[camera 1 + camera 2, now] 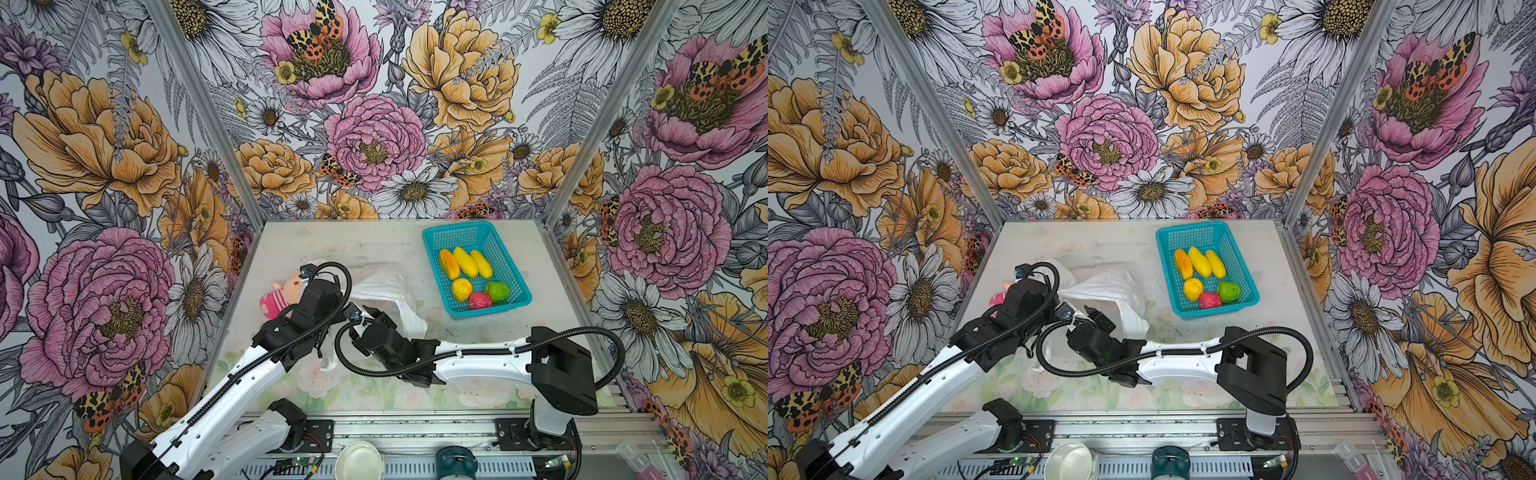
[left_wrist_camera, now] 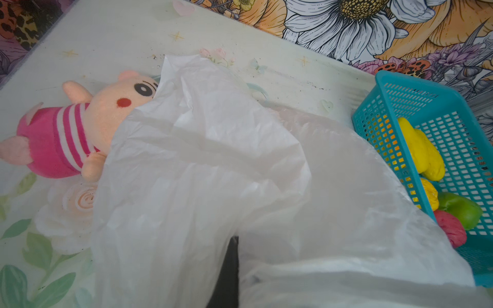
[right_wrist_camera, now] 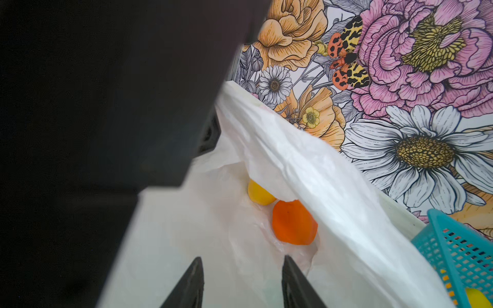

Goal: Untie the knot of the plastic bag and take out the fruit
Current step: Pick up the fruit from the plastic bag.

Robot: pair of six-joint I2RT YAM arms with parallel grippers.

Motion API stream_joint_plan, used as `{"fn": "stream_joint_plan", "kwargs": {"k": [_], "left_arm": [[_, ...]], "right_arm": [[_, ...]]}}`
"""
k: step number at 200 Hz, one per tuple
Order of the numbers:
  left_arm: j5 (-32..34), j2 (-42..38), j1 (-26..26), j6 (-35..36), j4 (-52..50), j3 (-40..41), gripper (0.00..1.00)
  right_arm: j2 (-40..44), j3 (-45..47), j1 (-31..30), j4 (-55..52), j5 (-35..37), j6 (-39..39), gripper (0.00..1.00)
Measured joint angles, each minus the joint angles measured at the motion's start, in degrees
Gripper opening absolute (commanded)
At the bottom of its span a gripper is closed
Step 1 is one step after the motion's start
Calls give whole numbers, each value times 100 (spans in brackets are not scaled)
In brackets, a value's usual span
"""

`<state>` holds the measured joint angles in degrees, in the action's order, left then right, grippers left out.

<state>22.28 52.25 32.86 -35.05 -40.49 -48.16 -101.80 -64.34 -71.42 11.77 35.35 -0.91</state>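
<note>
A booth papered with large flowers surrounds a pale table [image 1: 365,239]. The right gripper [image 3: 241,277] reaches into the mouth of the bag [image 1: 386,282], its jaws parted and empty. It is aimed at an orange fruit [image 3: 293,221] lying on the film just ahead, with a yellow fruit [image 3: 258,193] behind it. The left gripper [image 2: 226,269] is clenched on the bag's upper film, apparently lifting it like a tent so the opening is clear for that reach. No knot shows; the mouth lies open. Near the bag, toward the robot's right, a teal basket [image 1: 457,226] holds six fruit [image 1: 465,262] already taken out, so it is likely the drop-off spot. A pink-striped doll [image 1: 278,295] lies at the bag's other side, partly under its edge.
</note>
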Motion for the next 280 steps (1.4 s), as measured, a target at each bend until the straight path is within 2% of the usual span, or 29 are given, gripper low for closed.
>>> {"fn": "stream_joint_plan", "kwargs": {"k": [34, 66, 87, 113, 137, 171, 226, 280], "left_arm": [[-22, -9, 2, 2, -7, 20, 0], [-227, -168, 107, 2, 87, 17, 0], [-260, -177, 105, 2, 94, 17, 0], [-262, -181, 105, 2, 94, 17, 0], [-326, -186, 105, 2, 94, 17, 0], [-348, -284, 105, 2, 96, 17, 0], [-348, -479, 105, 2, 96, 17, 0], [-348, -577, 120, 0, 96, 17, 0]], "right_arm": [[90, 238, 57, 166, 74, 85, 45], [382, 1399, 433, 146, 155, 210, 50], [822, 2127, 461, 260, 118, 302, 55], [1281, 2369, 446, 490, -17, 356, 53], [1209, 2260, 426, 723, -44, 361, 47], [323, 1615, 428, 603, 166, 402, 43], [-575, 901, 595, 256, 431, 466, 43], [-1235, -76, 789, -42, 1029, 492, 46]]}}
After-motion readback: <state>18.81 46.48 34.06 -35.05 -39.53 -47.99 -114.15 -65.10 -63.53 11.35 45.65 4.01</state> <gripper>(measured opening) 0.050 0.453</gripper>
